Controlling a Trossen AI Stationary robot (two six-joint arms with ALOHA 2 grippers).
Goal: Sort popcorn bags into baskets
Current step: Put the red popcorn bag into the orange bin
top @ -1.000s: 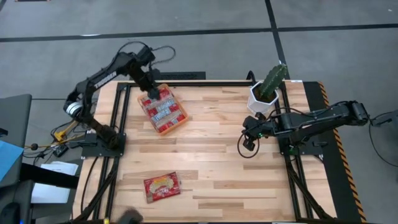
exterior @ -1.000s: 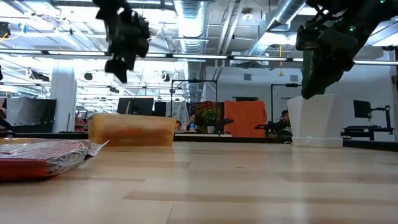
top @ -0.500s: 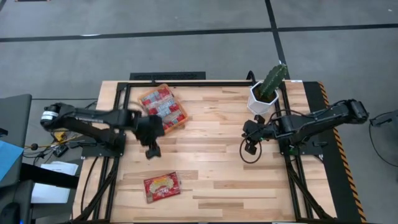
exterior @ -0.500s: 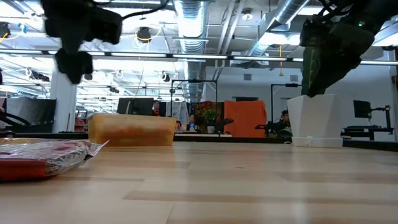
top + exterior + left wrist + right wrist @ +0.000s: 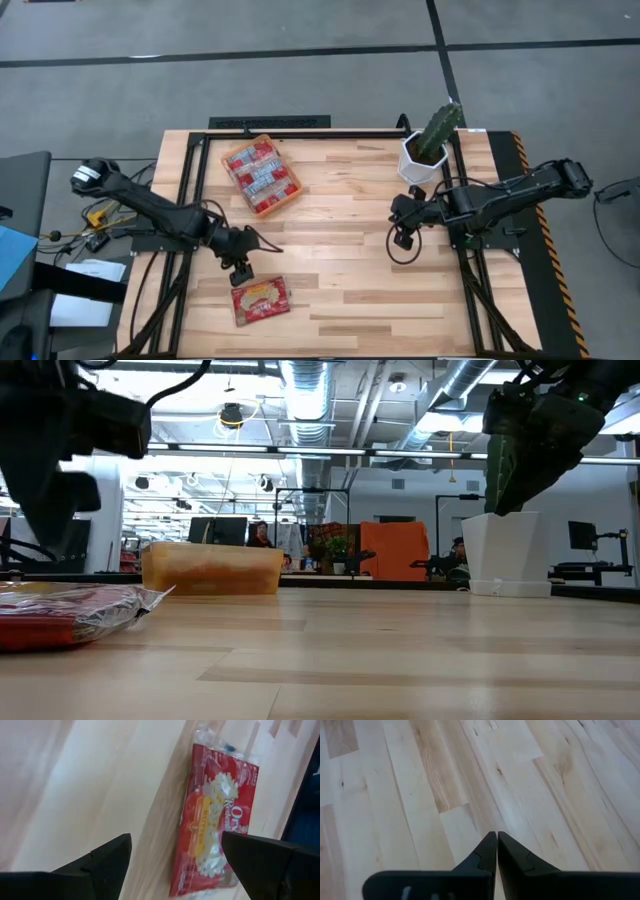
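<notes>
Jaws of the left gripper [image 5: 172,865] gape wide above a popcorn bag [image 5: 215,817].

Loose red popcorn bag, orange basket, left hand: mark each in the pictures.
Flat red popcorn bag with yellow centre [image 5: 260,299]: high view, middle of bag.
Shallow orange plastic basket [image 5: 279,206]: high view, near rim.
Left hand [image 5: 241,276]: high view, between its open fingertips.

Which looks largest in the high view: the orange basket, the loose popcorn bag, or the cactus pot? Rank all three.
1. The orange basket, clearly largest.
2. The loose popcorn bag.
3. The white cactus pot; it looks close to the bag in size, so the last two places are unsure.
</notes>
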